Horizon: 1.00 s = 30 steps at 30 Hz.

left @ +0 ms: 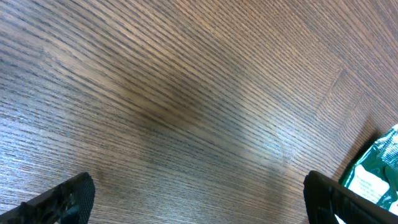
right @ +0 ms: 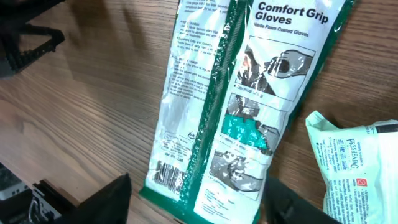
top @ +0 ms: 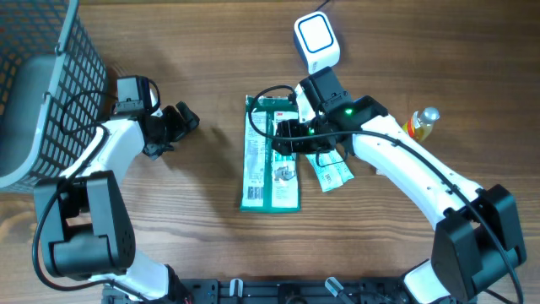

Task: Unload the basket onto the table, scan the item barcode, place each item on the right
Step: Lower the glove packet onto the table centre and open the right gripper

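The item, a green-and-white pack of Comfort Grip gloves (top: 270, 173), lies flat on the table in the middle. In the right wrist view the pack (right: 224, 106) shows its printed face, with a barcode (right: 169, 173) near its end. My right gripper (top: 287, 139) hovers over the pack. Its jaws (right: 199, 205) are open and hold nothing. The white scanner (top: 316, 38) stands at the back. My left gripper (top: 173, 131) is open over bare wood (left: 199, 199), left of the pack, and holds nothing.
A small white sachet (top: 331, 173) lies just right of the glove pack, seen also in the right wrist view (right: 354, 168). A small bottle (top: 423, 123) stands at the right. A grey wire basket (top: 42, 76) fills the far left corner.
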Each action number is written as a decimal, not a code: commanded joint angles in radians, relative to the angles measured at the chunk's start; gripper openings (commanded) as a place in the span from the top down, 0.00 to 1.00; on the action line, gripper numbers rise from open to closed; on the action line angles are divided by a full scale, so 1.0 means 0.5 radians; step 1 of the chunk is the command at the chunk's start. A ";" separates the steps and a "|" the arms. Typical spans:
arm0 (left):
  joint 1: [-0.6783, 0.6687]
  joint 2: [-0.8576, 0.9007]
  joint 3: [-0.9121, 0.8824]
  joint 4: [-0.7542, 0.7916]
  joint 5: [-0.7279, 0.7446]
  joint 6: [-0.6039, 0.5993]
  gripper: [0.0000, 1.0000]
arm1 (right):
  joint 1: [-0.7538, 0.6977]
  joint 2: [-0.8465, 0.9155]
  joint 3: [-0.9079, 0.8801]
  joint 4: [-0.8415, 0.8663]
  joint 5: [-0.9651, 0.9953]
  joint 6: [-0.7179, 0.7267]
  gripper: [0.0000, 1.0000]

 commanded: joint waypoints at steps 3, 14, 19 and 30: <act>0.019 -0.039 0.034 0.005 -0.027 0.002 0.00 | 0.005 0.019 -0.021 0.002 0.165 0.004 0.24; 0.019 -0.039 0.034 0.005 -0.027 0.002 0.00 | 0.005 0.019 -0.021 0.020 0.299 0.002 0.00; 0.019 -0.039 0.034 0.005 -0.027 0.002 0.00 | 0.005 0.019 -0.021 0.027 0.299 0.004 0.00; 0.019 -0.039 0.034 0.005 -0.027 0.002 0.00 | 0.005 0.019 -0.021 0.027 0.299 0.005 0.00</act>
